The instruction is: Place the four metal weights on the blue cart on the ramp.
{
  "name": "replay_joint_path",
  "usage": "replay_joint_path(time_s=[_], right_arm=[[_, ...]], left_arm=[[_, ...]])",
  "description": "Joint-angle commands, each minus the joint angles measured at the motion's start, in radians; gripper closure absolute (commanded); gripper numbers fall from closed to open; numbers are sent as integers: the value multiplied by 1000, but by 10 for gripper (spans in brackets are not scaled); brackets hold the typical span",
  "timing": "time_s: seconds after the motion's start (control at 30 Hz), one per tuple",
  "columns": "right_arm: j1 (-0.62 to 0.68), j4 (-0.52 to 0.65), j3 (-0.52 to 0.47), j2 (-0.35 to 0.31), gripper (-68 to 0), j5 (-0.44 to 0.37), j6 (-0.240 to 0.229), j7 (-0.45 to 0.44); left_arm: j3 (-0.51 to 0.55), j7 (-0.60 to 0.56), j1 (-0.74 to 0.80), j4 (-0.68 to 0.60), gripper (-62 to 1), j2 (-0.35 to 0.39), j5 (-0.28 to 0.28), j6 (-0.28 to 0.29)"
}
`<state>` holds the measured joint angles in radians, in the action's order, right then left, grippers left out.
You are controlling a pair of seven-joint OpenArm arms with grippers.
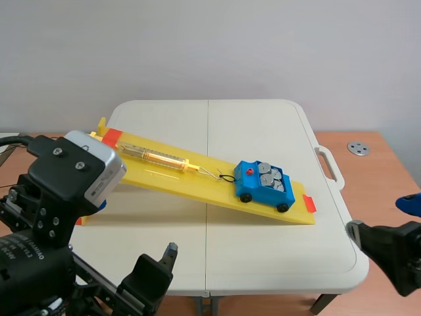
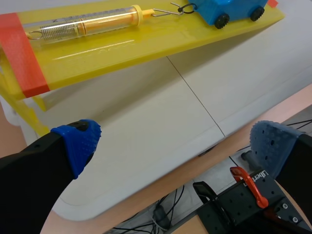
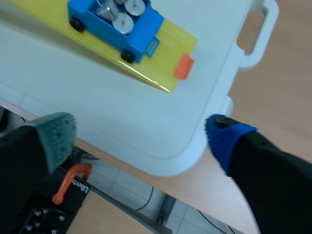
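Both arms sit low at the near edge of the table (image 1: 263, 257). Left gripper (image 2: 175, 146) hangs over the near left corner, fingers spread wide with nothing in them. Right gripper (image 3: 141, 139) is the same deal over the near right corner. The blue cart (image 1: 263, 183) is parked at the low end of the yellow ramp (image 1: 171, 181), toward the table's right edge, with four metal weights (image 1: 271, 176) lying in its tray. Left wrist view can't see into the cart but shows the spring scale (image 2: 87, 24) hooked to its front; right wrist view looks down on the weights.
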<state>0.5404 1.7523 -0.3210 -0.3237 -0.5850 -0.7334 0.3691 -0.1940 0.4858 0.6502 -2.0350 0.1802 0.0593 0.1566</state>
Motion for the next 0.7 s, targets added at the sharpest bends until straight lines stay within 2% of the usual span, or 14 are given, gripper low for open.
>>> replay_joint_path(time_s=[0.0,0.67], right_arm=[[-25,89,-32,4,-662,-81,-12,-141],[-25,89,-5,19,-661,-81,-12,-151]], left_arm=[[5,-131,20,-100,-623,6,-44,-35],[5,-156,19,-100,-623,6,-43,-35]])
